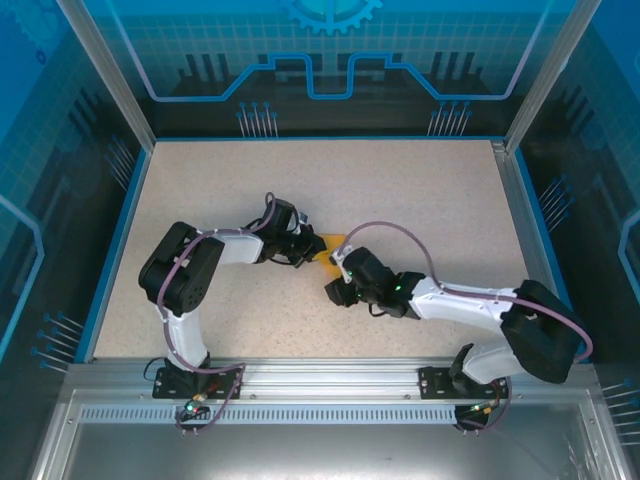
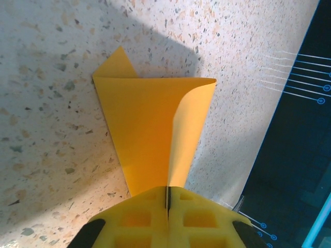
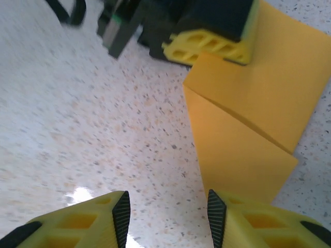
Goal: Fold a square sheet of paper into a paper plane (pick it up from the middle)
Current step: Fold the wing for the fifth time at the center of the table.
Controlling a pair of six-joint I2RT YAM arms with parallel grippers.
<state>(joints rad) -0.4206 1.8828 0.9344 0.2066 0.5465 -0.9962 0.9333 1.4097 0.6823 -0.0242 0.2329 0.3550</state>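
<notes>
We see the right gripper [image 3: 165,206] released, fingers apart over the table [image 3: 103,129], just beside the near end of the folded orange paper [image 2: 150,129]. The paper sits mid-table between both grippers, a narrowing wedge with one flap curling up. Beyond it, the left gripper [image 2: 168,199] is clenched on the paper's narrow end, sheet pinched between its fingers.
</notes>
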